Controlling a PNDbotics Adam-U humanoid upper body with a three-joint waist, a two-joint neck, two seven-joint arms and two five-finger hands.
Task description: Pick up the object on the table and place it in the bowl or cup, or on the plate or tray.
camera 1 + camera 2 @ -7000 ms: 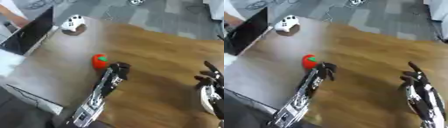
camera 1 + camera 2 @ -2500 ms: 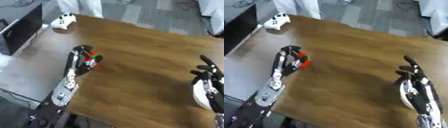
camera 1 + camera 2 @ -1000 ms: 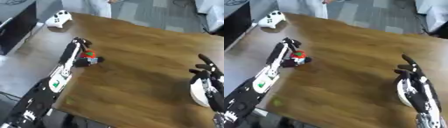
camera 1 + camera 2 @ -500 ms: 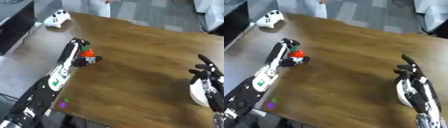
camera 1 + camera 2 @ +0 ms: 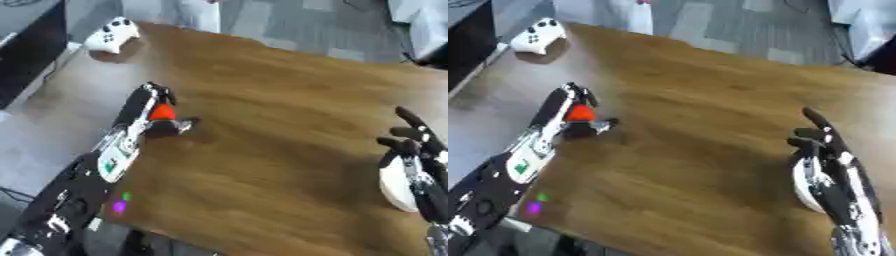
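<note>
A small red object [image 5: 162, 112] sits inside my left hand [image 5: 156, 116], whose fingers and thumb curl round it above the wooden table [image 5: 289, 125] at the left. The object is partly hidden by the fingers. Far to the right, near the table's right edge, my right hand [image 5: 822, 150] is held open with fingers up and nothing in it. A white bowl or plate shows in both views, partly hidden by my right hand.
A white game controller [image 5: 115, 35] lies on a round base at the table's far left corner. A dark screen [image 5: 26, 45] stands off the left edge. A person's legs [image 5: 197, 12] show beyond the far edge.
The whole picture has shifted, so the camera has tilted. My left hand has closed round the red object and has turned, so less red shows. The right hand stays put.
</note>
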